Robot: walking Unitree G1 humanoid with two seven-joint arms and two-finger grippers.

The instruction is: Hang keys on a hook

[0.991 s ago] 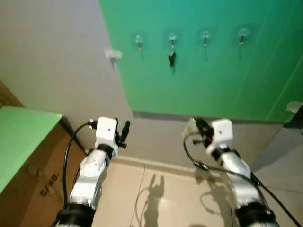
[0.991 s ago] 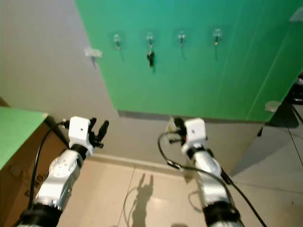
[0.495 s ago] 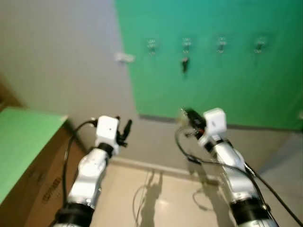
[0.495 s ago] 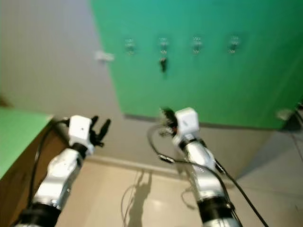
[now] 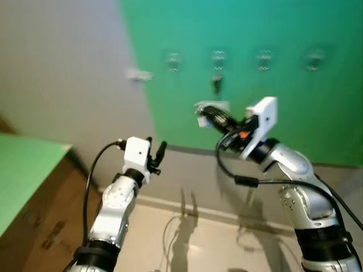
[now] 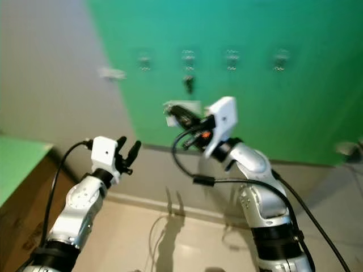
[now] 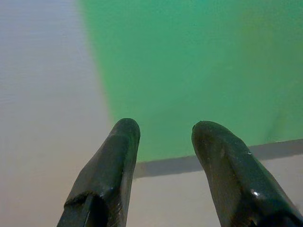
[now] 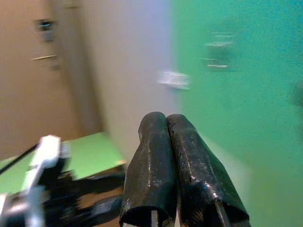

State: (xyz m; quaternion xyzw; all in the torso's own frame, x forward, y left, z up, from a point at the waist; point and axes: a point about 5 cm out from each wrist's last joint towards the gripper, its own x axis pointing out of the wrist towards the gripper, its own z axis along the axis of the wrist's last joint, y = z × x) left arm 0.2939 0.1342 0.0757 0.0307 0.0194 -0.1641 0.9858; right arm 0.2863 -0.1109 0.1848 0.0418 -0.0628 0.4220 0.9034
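Seems to carry the keys as a pale tag (image 5: 198, 106) pinched at the tips of the right gripper (image 5: 206, 109); too blurred to make out any metal or ring. Sits high and far, close in front of the green panel (image 5: 295, 119), just below and a little left of the second hook (image 5: 218, 56) in a row of four. Already has a dark key (image 5: 216, 85) hanging from that second hook, right above the tag. Leaves the first hook (image 5: 173, 59) to the left, and the third hook (image 5: 264, 58) and fourth hook (image 5: 315, 56) to the right, looking bare.

Could snag or knock the dark key off if lifted straight up from here, being so near beneath it. Could also miss a hook altogether: small targets, soft in both eye views, and no clear sight of a ring to thread. Might let the keys fall to the floor (image 5: 187, 238) if released before the loop seats, since nothing lies under the hooks to catch them.

Shows the right fingers (image 8: 156, 156) pressed flat together in the wrist view, no gap between them. Keeps the left gripper (image 5: 156, 144) low and nearer, left of the panel's edge, fingers (image 7: 118, 156) spread apart, holding nothing and touching nothing.
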